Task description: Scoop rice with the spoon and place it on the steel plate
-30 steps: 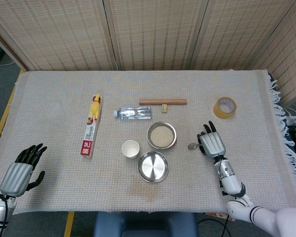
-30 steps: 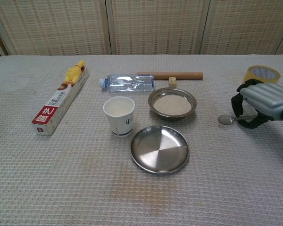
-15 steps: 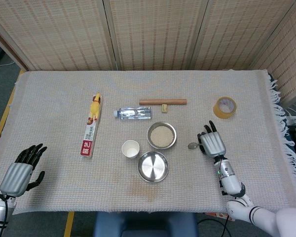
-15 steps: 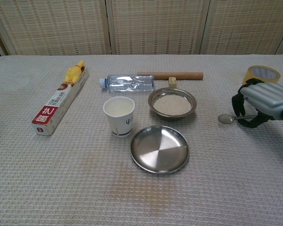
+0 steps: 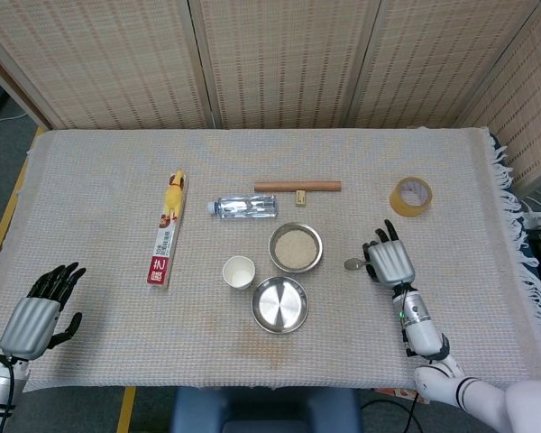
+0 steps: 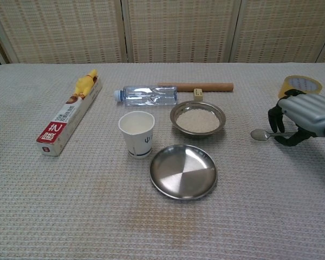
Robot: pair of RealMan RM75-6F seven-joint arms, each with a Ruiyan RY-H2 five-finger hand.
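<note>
A small metal spoon [image 6: 258,134] [image 5: 353,264] sticks out to the left of my right hand [image 6: 302,116] [image 5: 389,262], which grips its handle with curled fingers at the right of the table. The spoon's bowl looks empty and sits just above the cloth. The steel bowl of rice [image 6: 197,119] [image 5: 296,248] stands left of the spoon. Nearer the front lies the empty steel plate [image 6: 183,171] [image 5: 279,304]. My left hand [image 5: 38,316] rests by the front left edge with its fingers spread, holding nothing, far from everything.
A paper cup [image 6: 136,132] stands left of the rice bowl. Behind it lie a water bottle [image 6: 148,95] and a wooden stick [image 6: 195,86]. A long wrap box [image 6: 67,116] with a yellow toy lies at the left, and a tape roll [image 6: 300,84] at the back right.
My right hand has hardly moved, and the spoon has stayed in almost the same place. The left hand has not moved.
</note>
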